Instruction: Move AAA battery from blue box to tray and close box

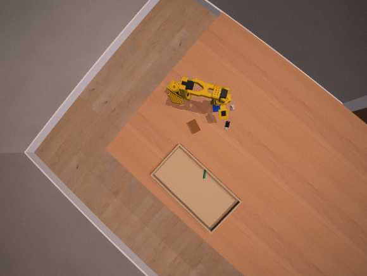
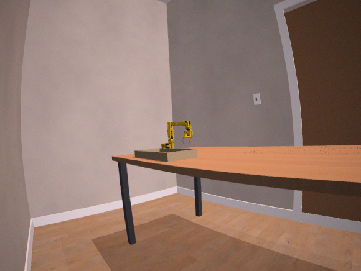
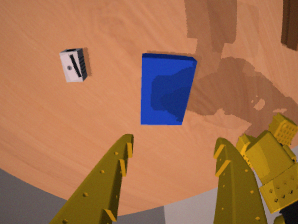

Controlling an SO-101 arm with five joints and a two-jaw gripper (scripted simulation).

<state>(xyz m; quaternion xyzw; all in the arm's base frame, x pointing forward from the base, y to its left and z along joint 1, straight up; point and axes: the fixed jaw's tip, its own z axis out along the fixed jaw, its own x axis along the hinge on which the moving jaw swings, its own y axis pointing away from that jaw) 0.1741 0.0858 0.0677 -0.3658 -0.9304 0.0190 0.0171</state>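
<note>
1. I see my yellow gripper spread partway, holding nothing, hovering above the flat blue rectangular box on the wooden surface.
2. Box stands closed, lid on.
3. Slim green AAA battery lies inside the shallow tan rectangular tray, well apart from the box.

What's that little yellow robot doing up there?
The yellow arm hangs its gripper in the air over a closed blue box on the table. Its fingers stand apart and hold nothing. A small green battery already lies in the big tray. A brown box and two small black-and-white things sit near the arm.
</note>
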